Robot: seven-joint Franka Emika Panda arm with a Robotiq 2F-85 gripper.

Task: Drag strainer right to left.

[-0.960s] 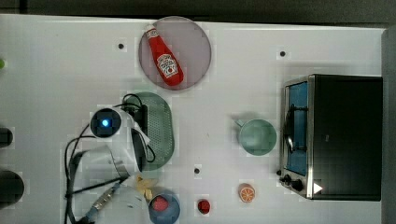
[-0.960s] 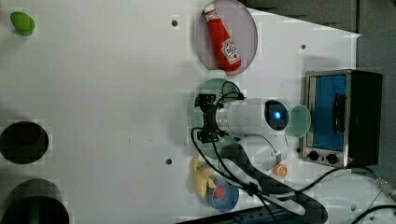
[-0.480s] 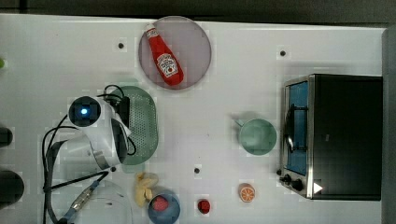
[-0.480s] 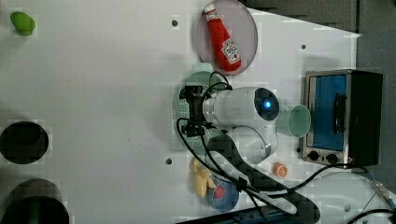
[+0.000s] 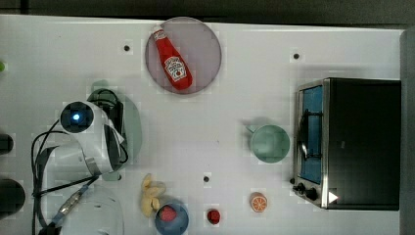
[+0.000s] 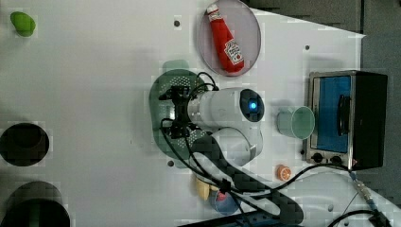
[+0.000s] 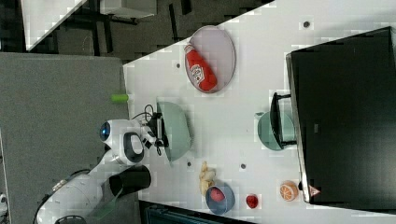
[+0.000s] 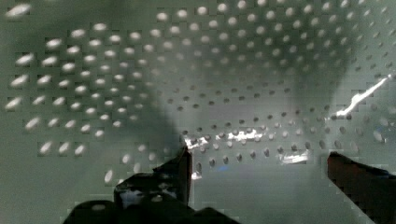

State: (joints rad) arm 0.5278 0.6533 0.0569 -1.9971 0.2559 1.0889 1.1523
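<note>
The pale mint-green oval strainer [image 5: 132, 128] lies on the white table at the top view's left, partly under the arm. In the left view the strainer [image 6: 162, 97] has its tab handle toward the plate. My gripper [image 6: 172, 111] reaches down into its basin. In the right view the gripper [image 7: 161, 130] sits at the strainer [image 7: 178, 130], on its rim side. In the wrist view the perforated basin [image 8: 210, 70] is close up, and my gripper [image 8: 261, 158] is open with the dark fingers [image 8: 180, 170] spread apart against the basin floor, nothing between them.
A grey plate [image 5: 205, 49] holds a red ketchup bottle [image 5: 171, 66]. A mint-green mug [image 5: 269, 143] stands beside the toaster oven [image 5: 352, 142]. Banana [image 5: 151, 196], blue bowl [image 5: 171, 218], a small red item [image 5: 213, 216] and orange half [image 5: 258, 201] line the near edge.
The arm and the strainer have slid together toward the top view's left, away from the mug. Nothing else moved.
</note>
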